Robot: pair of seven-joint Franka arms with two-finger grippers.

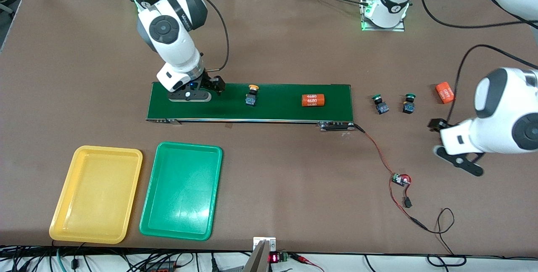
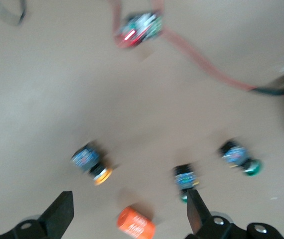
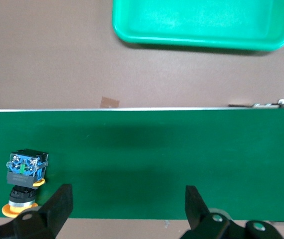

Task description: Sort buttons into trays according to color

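Brown matte board covers the whole table (image 1: 269,45), with a long dark-green conveyor belt (image 1: 277,112) lying across its middle. One yellow-capped button (image 1: 252,95) sits on the belt, and an orange cylinder (image 1: 313,100) lies on its side farther toward the left arm's end. Two green-capped buttons (image 1: 380,104) (image 1: 408,103) rest on the bare table just off that end of the belt. The left wrist view shows another yellow-capped one (image 2: 92,164) near them.

Both trays are empty and sit side by side near the table's front edge, toward the right arm's end: the yellow tray (image 1: 63,221) and the green tray (image 1: 147,225), glossy plastic with rounded corners and low rims.

The right gripper (image 1: 191,91) hangs well above the belt's end, jaws spread wide, holding nothing. The left gripper (image 1: 456,150) hovers over the table near the green-capped buttons, also wide open and empty.

The buttons look light, rigid and tippy; I'd say the squarish black body offers flatter, surer faces than the smooth round cap.
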